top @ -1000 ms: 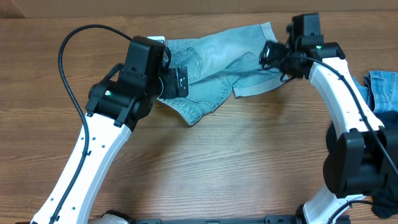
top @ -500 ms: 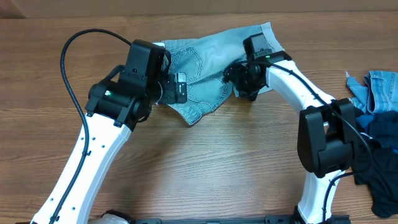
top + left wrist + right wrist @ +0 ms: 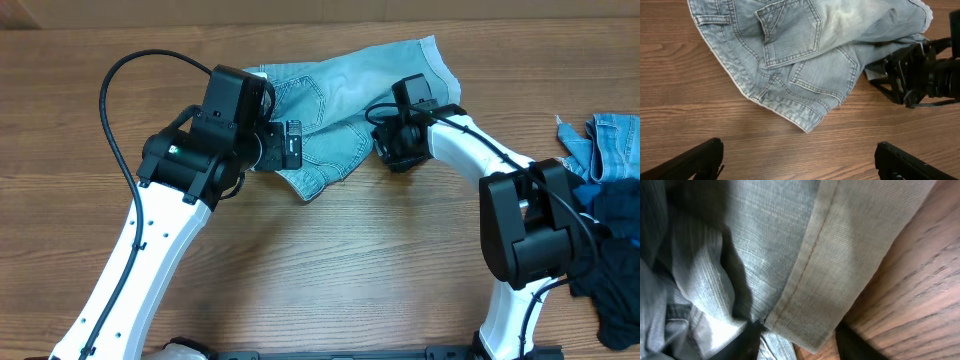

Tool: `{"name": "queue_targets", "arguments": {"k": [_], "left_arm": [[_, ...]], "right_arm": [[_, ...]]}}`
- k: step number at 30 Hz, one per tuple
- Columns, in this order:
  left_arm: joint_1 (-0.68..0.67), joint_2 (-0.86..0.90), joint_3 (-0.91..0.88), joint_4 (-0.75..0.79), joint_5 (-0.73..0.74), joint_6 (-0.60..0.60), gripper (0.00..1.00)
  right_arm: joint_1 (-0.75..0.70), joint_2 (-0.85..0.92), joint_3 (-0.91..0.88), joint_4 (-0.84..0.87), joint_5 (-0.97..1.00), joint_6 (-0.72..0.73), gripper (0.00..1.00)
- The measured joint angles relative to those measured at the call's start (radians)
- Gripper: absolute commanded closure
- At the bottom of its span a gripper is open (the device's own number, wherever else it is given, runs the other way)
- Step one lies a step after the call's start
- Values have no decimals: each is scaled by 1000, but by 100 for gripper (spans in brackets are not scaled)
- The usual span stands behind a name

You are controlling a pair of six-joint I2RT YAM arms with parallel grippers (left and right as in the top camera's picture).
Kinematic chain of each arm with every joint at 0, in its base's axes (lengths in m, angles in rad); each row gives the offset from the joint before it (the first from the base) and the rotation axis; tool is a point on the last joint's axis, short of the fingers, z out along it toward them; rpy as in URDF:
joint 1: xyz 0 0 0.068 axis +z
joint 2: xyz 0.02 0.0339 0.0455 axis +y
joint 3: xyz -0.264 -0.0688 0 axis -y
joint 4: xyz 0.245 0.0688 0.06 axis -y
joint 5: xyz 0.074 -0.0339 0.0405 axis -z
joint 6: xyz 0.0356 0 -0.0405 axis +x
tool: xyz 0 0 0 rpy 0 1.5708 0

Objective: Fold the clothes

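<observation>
Right, what matters now is where the denim shorts (image 3: 335,100) lie relative to each pincer. They're at the far side of the worktop (image 3: 350,260), between the two arms. Their long axis runs roughly left to right, waistband and back pockets at my left, one leg reaching off to the far right.

The left pincer (image 3: 293,145) is spread wide and holding nothing. In its wrist view both fingers sit over bare wood, and the shorts' near corner (image 3: 807,129) pokes toward the gap between them. So for the left arm, the cloth is well below the tips.

The right pincer (image 3: 390,150) is down at the right-hand near edge, right on the leg hem (image 3: 810,280). Its wrist view is filled with denim, the stitched hem running diagonally and wood showing beyond. The dark fingertips frame the bottom of that picture with the hem's end between them, but I can't tell whether they're pinching the cloth or just resting beside it.

My read: the right arm is the one in contact and closest to a usable edge. The next step hangs on that hem being pulled out to the right, straightening the shorts. The left arm would need to come well down to pin or lift the waist end.

A pile of other clothes (image 3: 612,135) waits well apart at the right edge.
</observation>
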Motion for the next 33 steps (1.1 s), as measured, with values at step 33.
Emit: {"name": "queue_targets", "arguments": {"k": [33], "left_arm": [[0,0,0,-132,6,0,0]], "right_arm": [[-138,-901,-42,-623,676,-601,96]]}}
